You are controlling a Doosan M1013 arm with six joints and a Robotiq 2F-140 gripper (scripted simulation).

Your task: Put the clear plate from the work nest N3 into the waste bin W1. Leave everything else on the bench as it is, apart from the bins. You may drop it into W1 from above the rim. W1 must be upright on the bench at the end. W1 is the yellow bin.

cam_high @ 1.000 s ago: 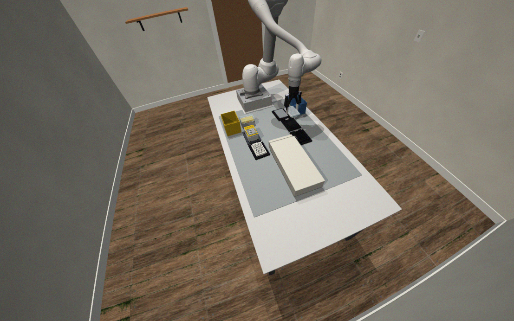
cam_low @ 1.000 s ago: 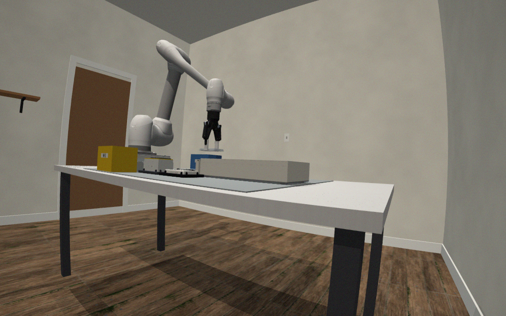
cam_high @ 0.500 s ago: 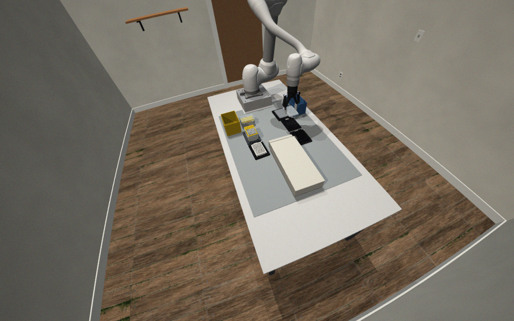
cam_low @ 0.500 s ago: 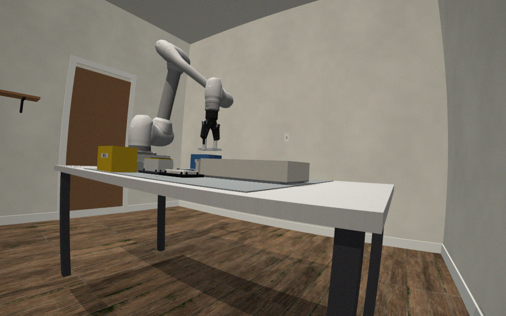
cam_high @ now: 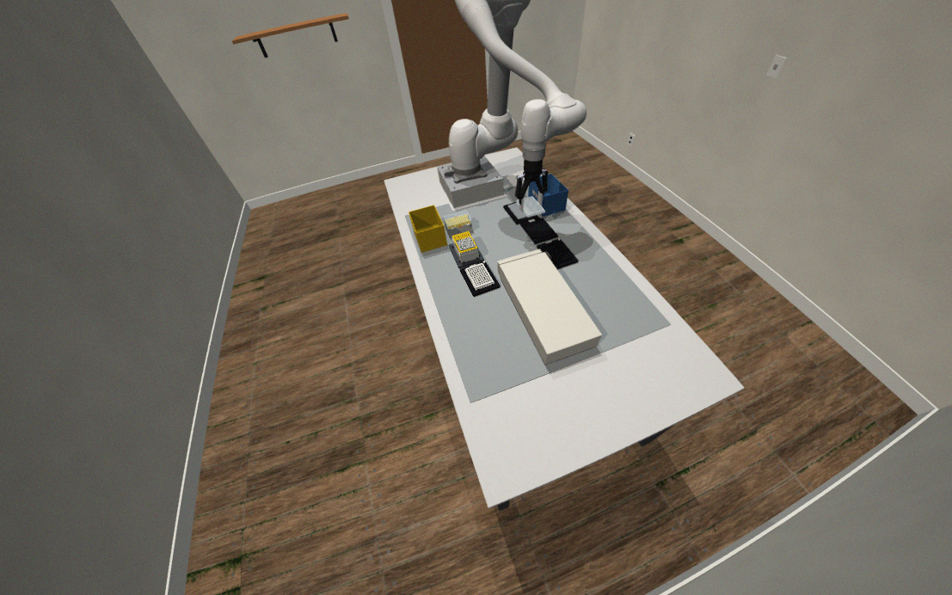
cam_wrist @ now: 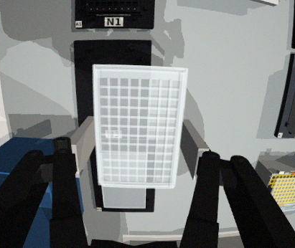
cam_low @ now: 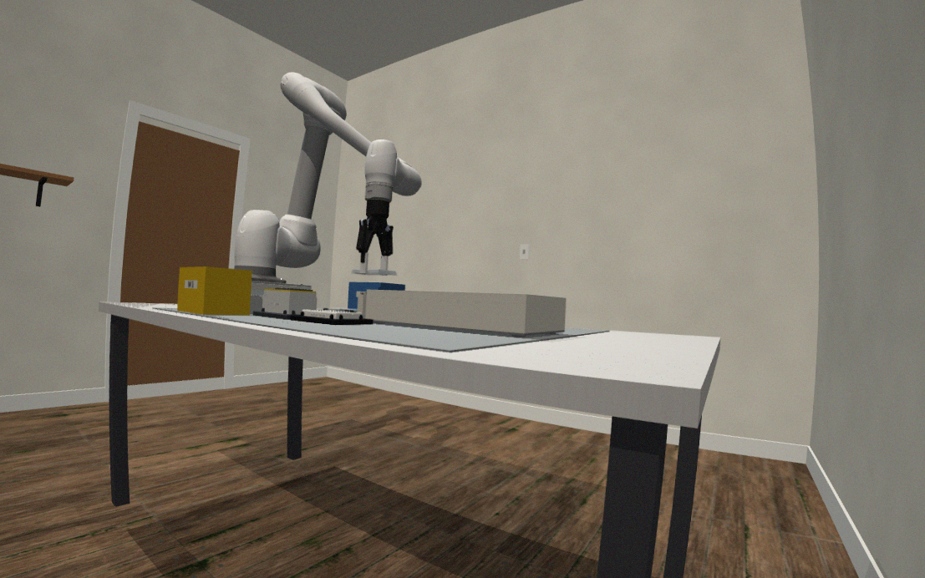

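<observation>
My gripper [cam_high: 531,193] [cam_low: 374,262] [cam_wrist: 138,130] is shut on the clear plate [cam_high: 531,206] [cam_low: 373,271] [cam_wrist: 140,117], a see-through plate with a grid of wells, gripped by its long sides. It hangs level, well above the row of black nests at the far right of the mat. The yellow bin W1 [cam_high: 427,228] [cam_low: 214,289] stands upright at the far left of the bench, apart from the gripper.
A blue bin [cam_high: 555,193] [cam_low: 361,291] [cam_wrist: 11,164] stands right beside the gripper. A long white box [cam_high: 549,303] [cam_low: 462,310] lies mid-mat. Yellow tip racks [cam_high: 464,242] [cam_wrist: 289,188] and a white well plate [cam_high: 481,277] sit next to W1. The robot base [cam_high: 468,185] is behind.
</observation>
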